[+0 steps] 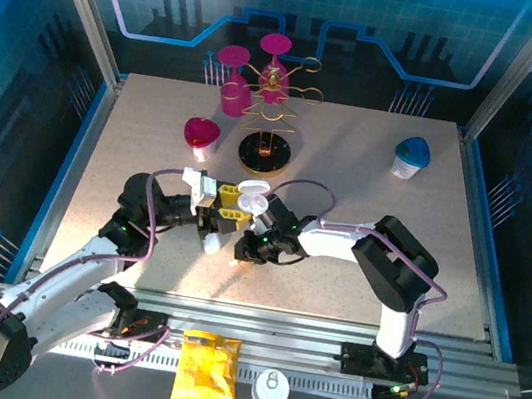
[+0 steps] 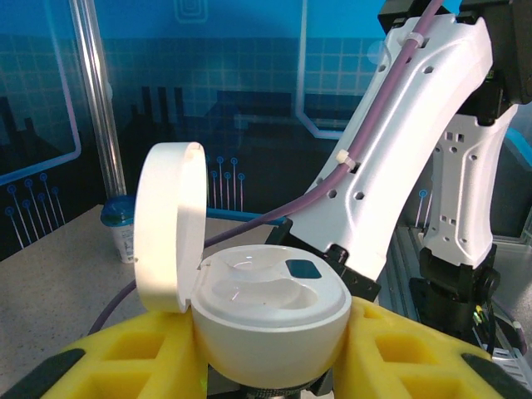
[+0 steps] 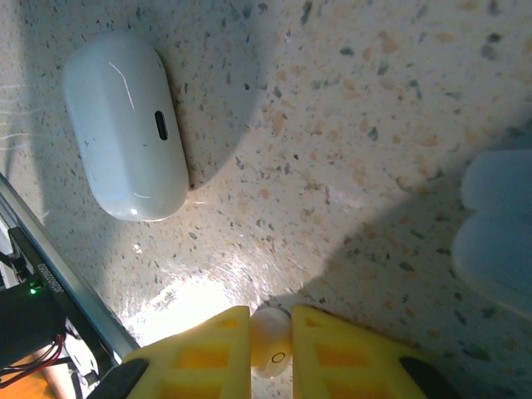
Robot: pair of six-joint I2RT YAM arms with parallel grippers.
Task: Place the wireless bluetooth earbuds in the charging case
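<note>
My left gripper [image 1: 234,205] is shut on the open white charging case [image 2: 270,303], held upright above the table. Its lid [image 2: 170,224] stands swung up on the left, and both wells look empty. Just to the right, my right gripper [image 1: 244,247] hangs low over the table, pointing down. Its yellow fingers [image 3: 204,353] are shut on a tiny white earbud [image 3: 271,339]. A second white case [image 3: 125,125], closed, lies flat on the table up-left of that gripper; it shows as a case [image 1: 210,243] below my left gripper in the top view.
A gold cup rack [image 1: 272,109] with pink cups stands at the back centre, a pink cup [image 1: 200,135] to its left and a blue-lidded cup [image 1: 411,157] at back right. A yellow packet [image 1: 206,367] and a white disc [image 1: 270,389] lie on the front rail.
</note>
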